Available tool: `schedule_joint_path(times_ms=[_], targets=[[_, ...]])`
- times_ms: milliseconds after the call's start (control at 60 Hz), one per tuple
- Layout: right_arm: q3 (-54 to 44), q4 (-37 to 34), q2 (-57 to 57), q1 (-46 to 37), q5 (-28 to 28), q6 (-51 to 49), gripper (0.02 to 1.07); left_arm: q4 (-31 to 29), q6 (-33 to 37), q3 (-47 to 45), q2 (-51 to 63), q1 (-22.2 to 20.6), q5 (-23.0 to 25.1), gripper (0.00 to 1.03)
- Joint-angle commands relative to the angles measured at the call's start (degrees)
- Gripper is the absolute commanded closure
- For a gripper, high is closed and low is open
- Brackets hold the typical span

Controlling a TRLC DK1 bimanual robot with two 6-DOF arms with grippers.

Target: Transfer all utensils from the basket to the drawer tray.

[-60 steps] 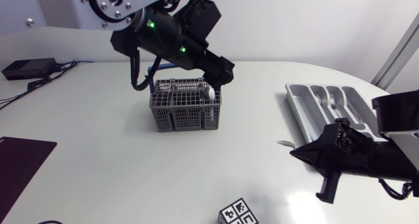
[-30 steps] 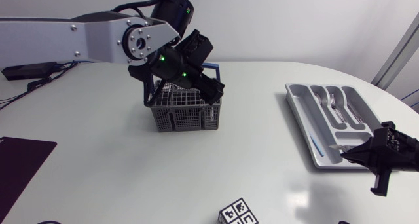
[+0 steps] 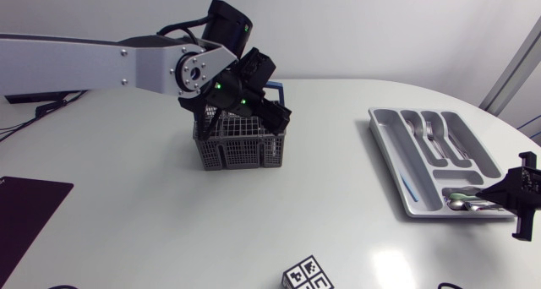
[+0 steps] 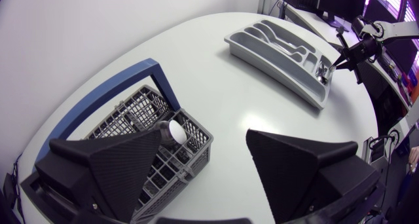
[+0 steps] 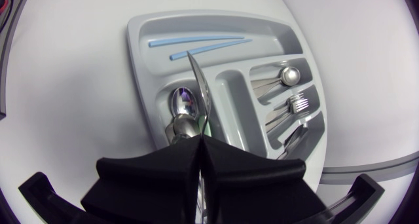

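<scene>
Upper centre: released left hand point(image 3: 277, 116), fingers wide apart, above dark grey plastic mesh basket point(image 3: 241, 149). Lower right: right hand point(image 3: 500, 190) clenched on thin pointed silver metal utensil point(image 5: 198, 86), over light grey plastic drawer tray point(image 3: 386, 147).

White table point(image 3: 127, 204) filling the view. Dark mat point(image 3: 25, 213) lying at its near left edge. Marker-printed cube point(image 3: 306, 275) sitting at the near edge. Black box point(image 3: 35, 88) with cables point(image 3: 52, 108) resting far left.

Table point(image 3: 330, 196) open between basket point(image 3: 240, 149), tray point(image 3: 386, 150); left arm point(image 3: 101, 59) over basket
</scene>
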Motion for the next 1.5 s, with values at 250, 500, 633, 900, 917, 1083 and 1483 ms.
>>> schedule_joint_path(times_ms=[250, 500, 633, 900, 917, 1083, 1483], targets=[[-1.0, 9.0, 6.2, -0.8, 5.5, -6.9, 0.83, 2.5, -2.8, -1.7, 3.3, 0.8, 0.1, 0.13], [-1.1, 6.3, 1.8, -2.3, 4.5, -5.5, 0.51, 3.9, -5.2, -0.8, 5.4, 0.7, 0.1, 0.16], [-1.6, 2.5, -2.9, -2.0, 1.8, -1.4, 0.41, 3.3, -7.6, 1.3, 7.3, 1.3, 0.1, 0.39], [-3.3, -4.5, -10.1, -1.0, -2.3, 2.1, 0.35, -0.4, -11.2, 4.5, 8.9, 2.6, 0.0, 0.57], [-3.4, -5.0, -10.5, -0.9, -2.6, 2.3, 0.35, -0.4, -11.5, 4.5, 8.8, 2.7, 0.0, 0.57], [-4.6, -6.2, -12.5, -0.2, -3.3, 2.8, 0.35, -0.9, -11.8, 5.2, 8.7, 2.8, 0.4, 0.57], [-6.2, -6.0, -14.6, 0.8, -3.4, 3.3, 0.34, -2.0, -12.1, 7.6, 9.8, 2.1, 1.2, 0.68]])
